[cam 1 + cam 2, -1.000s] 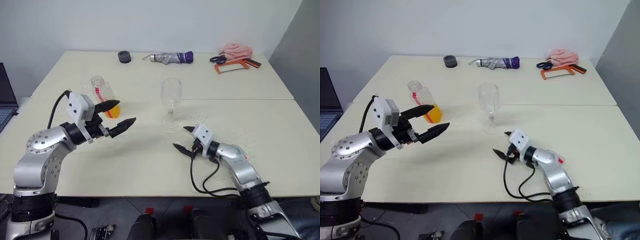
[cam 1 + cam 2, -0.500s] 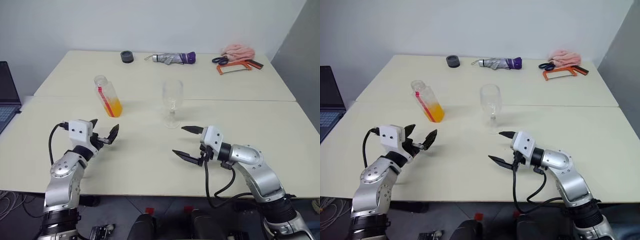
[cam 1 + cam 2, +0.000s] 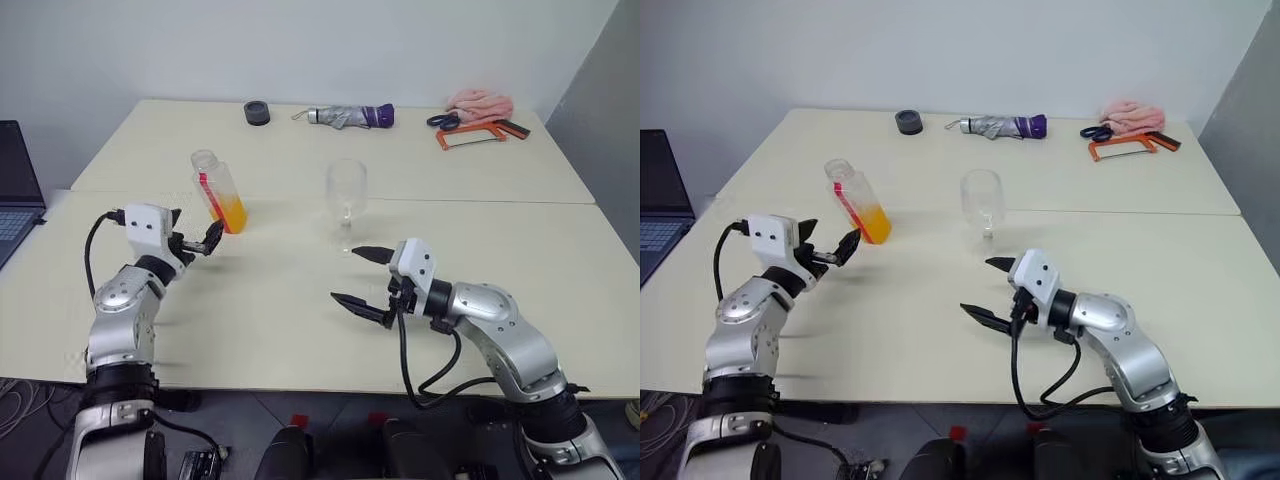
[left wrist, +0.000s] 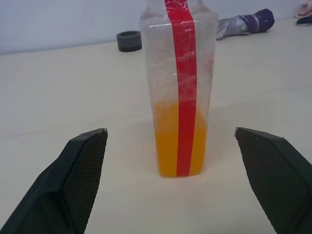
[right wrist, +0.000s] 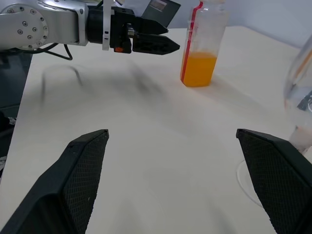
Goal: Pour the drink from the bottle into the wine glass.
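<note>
Open table is lying between both grippers. The bottle is standing just beyond the left gripper, whose spread fingers are not touching it; the right gripper is also gaping wide

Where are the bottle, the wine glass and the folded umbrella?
bottle (image 4: 178,97), left wrist view, on its red label strip.
wine glass (image 3: 345,189), left eye view, on its bowl.
folded umbrella (image 3: 345,116), left eye view, on its grey canopy.
</note>
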### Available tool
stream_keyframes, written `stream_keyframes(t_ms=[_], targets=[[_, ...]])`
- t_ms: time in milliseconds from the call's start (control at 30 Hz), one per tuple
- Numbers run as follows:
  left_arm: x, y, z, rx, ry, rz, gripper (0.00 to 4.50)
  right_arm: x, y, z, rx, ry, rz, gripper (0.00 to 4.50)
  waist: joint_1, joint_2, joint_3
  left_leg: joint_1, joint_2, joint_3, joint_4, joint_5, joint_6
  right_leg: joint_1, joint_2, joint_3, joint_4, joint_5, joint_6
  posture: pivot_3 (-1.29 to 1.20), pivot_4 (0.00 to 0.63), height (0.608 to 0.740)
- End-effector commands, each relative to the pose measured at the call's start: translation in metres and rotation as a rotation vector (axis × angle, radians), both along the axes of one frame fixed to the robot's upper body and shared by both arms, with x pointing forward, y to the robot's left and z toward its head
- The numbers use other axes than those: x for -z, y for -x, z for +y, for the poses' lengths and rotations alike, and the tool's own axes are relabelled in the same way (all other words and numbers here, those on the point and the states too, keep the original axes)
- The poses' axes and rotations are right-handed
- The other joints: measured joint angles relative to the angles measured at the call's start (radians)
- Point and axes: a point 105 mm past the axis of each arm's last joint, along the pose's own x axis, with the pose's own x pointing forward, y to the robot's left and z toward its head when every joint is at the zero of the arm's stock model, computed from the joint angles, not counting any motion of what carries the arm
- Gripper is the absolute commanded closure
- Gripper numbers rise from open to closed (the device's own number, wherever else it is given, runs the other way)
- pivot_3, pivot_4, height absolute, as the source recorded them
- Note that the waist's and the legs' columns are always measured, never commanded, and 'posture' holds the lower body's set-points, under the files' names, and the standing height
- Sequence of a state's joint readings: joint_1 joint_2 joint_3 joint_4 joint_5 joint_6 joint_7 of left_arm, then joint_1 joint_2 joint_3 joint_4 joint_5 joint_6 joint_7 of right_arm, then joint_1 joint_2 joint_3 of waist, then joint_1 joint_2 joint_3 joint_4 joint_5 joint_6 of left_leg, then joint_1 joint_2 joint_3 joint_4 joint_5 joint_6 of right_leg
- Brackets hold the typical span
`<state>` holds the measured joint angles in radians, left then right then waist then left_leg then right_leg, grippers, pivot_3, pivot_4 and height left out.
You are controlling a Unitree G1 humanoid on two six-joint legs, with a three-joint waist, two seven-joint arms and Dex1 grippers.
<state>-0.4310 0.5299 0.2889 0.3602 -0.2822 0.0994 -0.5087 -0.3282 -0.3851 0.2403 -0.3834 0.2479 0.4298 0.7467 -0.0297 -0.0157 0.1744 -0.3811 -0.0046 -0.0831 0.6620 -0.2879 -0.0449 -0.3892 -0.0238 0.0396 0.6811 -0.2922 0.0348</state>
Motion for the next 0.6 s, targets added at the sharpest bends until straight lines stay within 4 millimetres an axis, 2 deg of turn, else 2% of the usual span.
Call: stream_keyframes(t_ms=[33,233,600], targets=[[-0.013,-0.006,0.001,0.039,-0.032,-0.027,0.00,-0.015,0.005,0.005,-0.023,-0.009,-0.057,0.03,0.000,0.000,0.000,0.000,0.000,0.000,0.000,0.000,0.000,0.000,0.000,0.000,0.000,0.000,0.000,0.00,0.150,0.740],[-0.022,-0.019,0.001,0.054,-0.046,-0.036,0.00,-0.024,0.006,0.008,-0.031,-0.039,-0.044,0.03,-0.001,0.000,0.000,0.000,-0.001,0.000,0.000,0.000,0.000,0.000,0.000,0.000,0.000,0.000,0.000,0.00,0.150,0.740],[-0.029,-0.038,-0.003,0.068,-0.023,-0.038,0.00,-0.027,0.004,0.007,-0.020,-0.048,-0.039,0.03,-0.002,-0.001,0.000,-0.001,-0.001,0.000,0.000,0.000,0.000,0.000,0.000,-0.001,0.000,0.000,0.000,0.00,0.150,0.740]])
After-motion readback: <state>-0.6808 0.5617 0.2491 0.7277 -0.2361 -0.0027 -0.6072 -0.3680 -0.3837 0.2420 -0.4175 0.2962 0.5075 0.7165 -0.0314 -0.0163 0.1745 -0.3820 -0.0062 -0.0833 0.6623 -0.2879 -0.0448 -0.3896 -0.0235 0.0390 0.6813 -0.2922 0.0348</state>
